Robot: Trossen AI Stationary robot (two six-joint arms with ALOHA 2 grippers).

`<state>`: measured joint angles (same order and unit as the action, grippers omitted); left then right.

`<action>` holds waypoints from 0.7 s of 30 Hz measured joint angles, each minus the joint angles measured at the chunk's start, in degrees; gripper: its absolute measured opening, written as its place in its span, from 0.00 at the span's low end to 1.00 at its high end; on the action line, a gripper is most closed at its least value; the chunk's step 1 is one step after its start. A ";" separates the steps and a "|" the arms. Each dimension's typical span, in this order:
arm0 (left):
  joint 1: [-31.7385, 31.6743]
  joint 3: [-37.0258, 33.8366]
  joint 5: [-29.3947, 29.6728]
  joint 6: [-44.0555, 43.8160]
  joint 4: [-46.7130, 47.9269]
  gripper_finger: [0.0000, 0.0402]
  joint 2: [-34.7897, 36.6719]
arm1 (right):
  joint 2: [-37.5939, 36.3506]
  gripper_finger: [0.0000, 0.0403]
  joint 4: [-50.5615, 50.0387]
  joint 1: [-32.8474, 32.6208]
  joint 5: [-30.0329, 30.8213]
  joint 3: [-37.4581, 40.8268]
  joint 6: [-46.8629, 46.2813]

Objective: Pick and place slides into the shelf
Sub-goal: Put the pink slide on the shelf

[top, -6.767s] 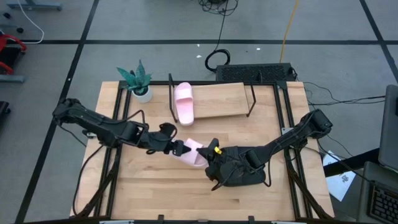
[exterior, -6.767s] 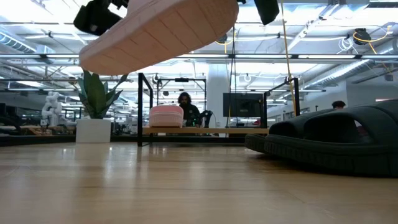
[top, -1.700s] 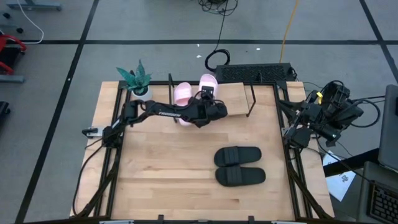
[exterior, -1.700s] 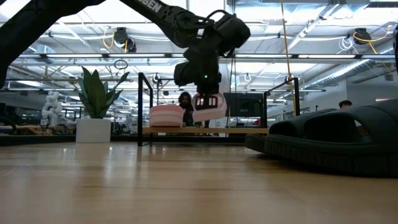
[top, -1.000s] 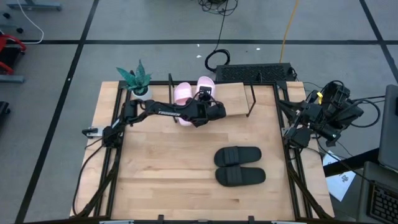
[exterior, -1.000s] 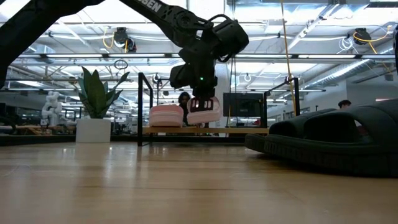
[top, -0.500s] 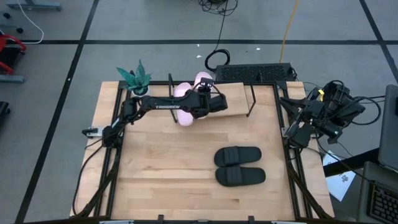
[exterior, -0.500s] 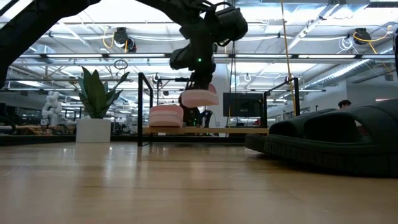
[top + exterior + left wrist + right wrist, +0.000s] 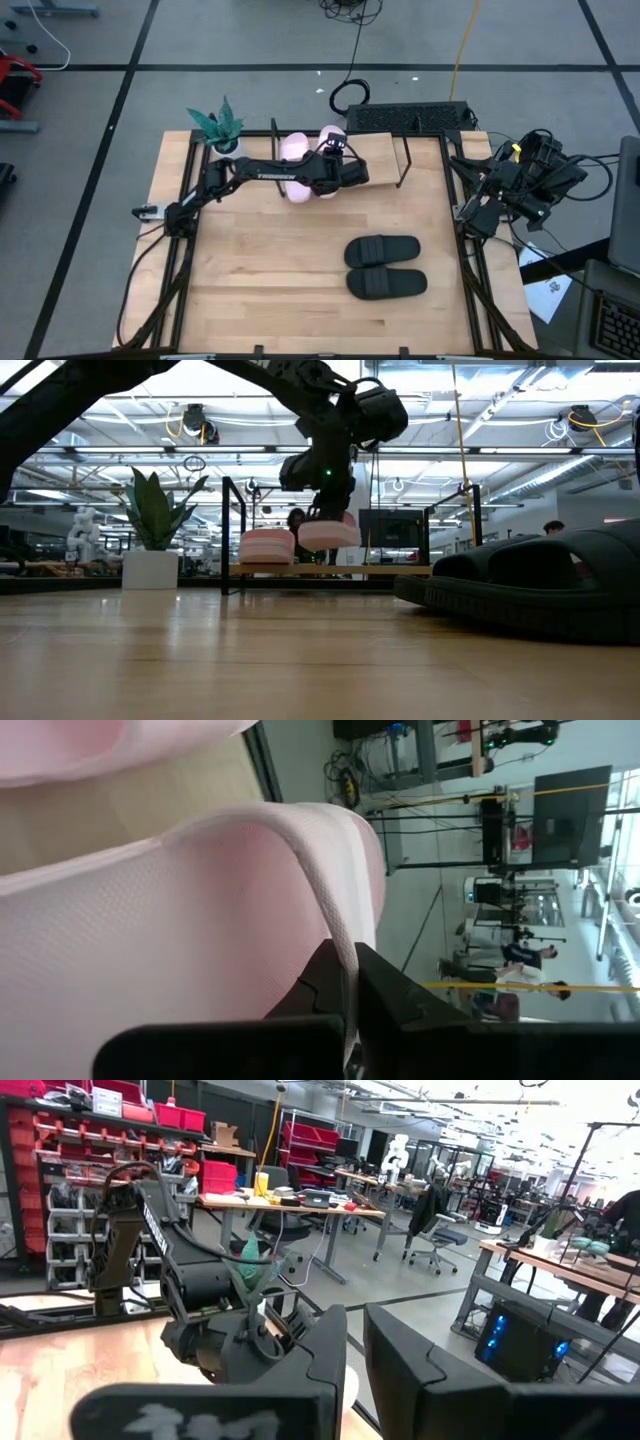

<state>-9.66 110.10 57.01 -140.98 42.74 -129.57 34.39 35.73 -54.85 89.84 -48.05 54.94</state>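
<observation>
The pink slide [image 9: 328, 534] hangs in my left gripper [image 9: 330, 163], pinched by the edge of its strap; in the left wrist view the pale ribbed strap [image 9: 200, 920] runs down between my two dark fingers [image 9: 320, 985], which are pressed onto it. Just below my fingertips is the shelf [image 9: 372, 160], and the low view shows the sole not yet resting on the board [image 9: 330, 570]. Close beside my gripper, on the plant [image 9: 218, 128] side, the other pink slide [image 9: 294, 150] already lies on the board. The black slides [image 9: 385, 266] lie together on the table [image 9: 250, 290], well behind my wrist, toward the near edge. My right gripper [image 9: 355, 1355] is pulled back off the table's right side, fingers nearly together with nothing between them.

I judge this to be the placing step, with half the job left after it.

What worries me:
- My hold is on a thin strap edge, so the slide may swing or twist as I lower it and land crooked.
- If I let go before the sole touches, it may bounce or tip off the board's near edge.
- The slide already shelved is very close; drifting toward it, I may nudge it against the wire end frame [image 9: 275, 150] or stack one on the other.
- Placing it too far the other way would eat the room the black pair needs.
</observation>
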 joint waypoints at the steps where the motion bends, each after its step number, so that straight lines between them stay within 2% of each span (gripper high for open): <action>1: -0.01 0.00 -0.04 -0.08 0.06 0.00 -0.11 | 0.00 0.07 -0.04 0.00 0.00 0.00 0.00; 21: -0.55 0.00 -0.02 -0.25 1.50 0.00 -1.45 | -0.18 0.07 -0.83 -0.01 -0.07 0.02 0.24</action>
<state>-10.22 110.10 56.99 -141.23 44.24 -131.02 34.21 34.89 -54.86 89.78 -48.03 55.18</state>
